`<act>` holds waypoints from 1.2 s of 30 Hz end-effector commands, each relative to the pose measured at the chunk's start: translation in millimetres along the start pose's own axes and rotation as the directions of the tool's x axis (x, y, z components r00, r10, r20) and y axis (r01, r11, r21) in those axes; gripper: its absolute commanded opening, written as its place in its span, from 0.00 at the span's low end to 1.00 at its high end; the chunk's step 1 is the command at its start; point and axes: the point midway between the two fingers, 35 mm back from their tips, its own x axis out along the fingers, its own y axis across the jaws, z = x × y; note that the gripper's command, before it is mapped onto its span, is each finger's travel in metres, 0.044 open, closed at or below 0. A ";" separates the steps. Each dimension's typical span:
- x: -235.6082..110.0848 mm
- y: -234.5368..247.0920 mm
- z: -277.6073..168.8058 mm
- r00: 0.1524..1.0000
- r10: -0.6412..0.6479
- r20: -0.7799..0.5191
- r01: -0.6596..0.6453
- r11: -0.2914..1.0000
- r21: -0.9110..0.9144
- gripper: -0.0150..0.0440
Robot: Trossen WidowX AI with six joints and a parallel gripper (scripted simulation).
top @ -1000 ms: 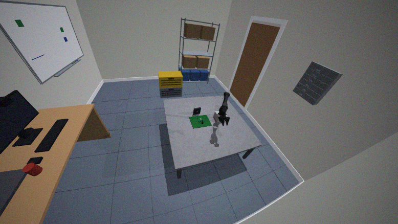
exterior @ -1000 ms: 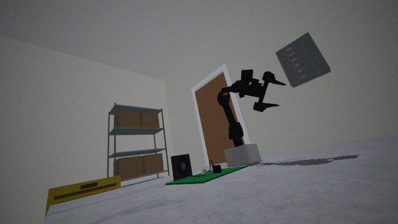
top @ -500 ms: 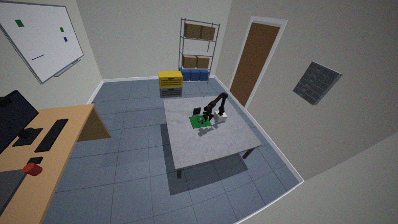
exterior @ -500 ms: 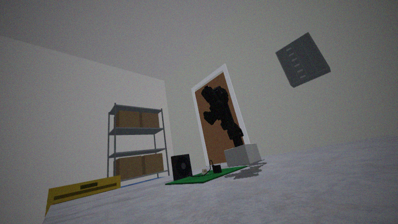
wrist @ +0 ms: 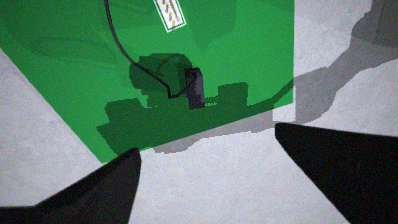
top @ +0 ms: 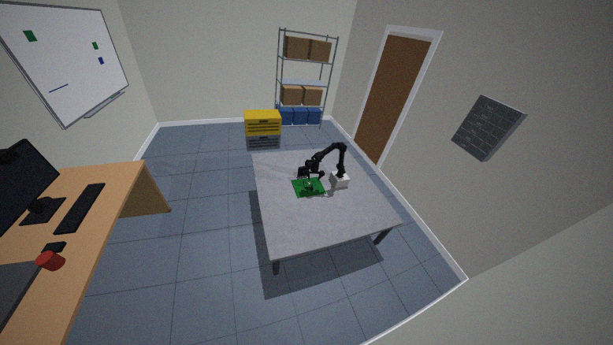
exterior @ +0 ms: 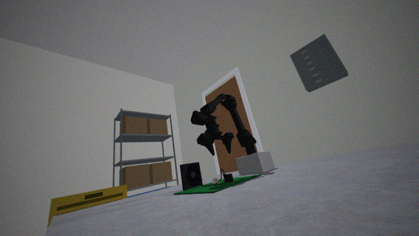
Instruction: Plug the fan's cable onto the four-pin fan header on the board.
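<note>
A green board (top: 299, 190) (exterior: 202, 188) (wrist: 55, 80) lies flat on the grey table (top: 325, 227) (exterior: 293, 199) (wrist: 45, 165). The small dark plug (exterior: 228, 177) (wrist: 194, 89) sits on the board near its edge, with its thin black cable (wrist: 119, 44) running off across the board. The four-pin header (exterior: 215, 179) (wrist: 168, 11) stands bare in a white outline, apart from the plug. The black fan (exterior: 190, 175) stands upright at the board's far side. My gripper (top: 309, 174) (exterior: 220, 149) (wrist: 209, 141) is open and empty, hanging well above the board's edge near the plug.
The arm's white base block (top: 339, 180) (exterior: 255, 164) stands right beside the board. A yellow drawer unit (top: 262, 128) (exterior: 88, 199) and a metal shelf (top: 305, 76) (exterior: 143, 149) with boxes stand beyond the table.
</note>
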 end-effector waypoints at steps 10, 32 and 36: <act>58.4 -1.7 17.7 1.000 -0.008 0.006 0.008 1.000 0.017 1.00; 91.9 -2.3 26.3 1.000 -0.008 0.006 0.008 1.000 0.017 1.00; 95.7 -2.6 27.4 1.000 -0.008 0.007 0.008 1.000 0.017 1.00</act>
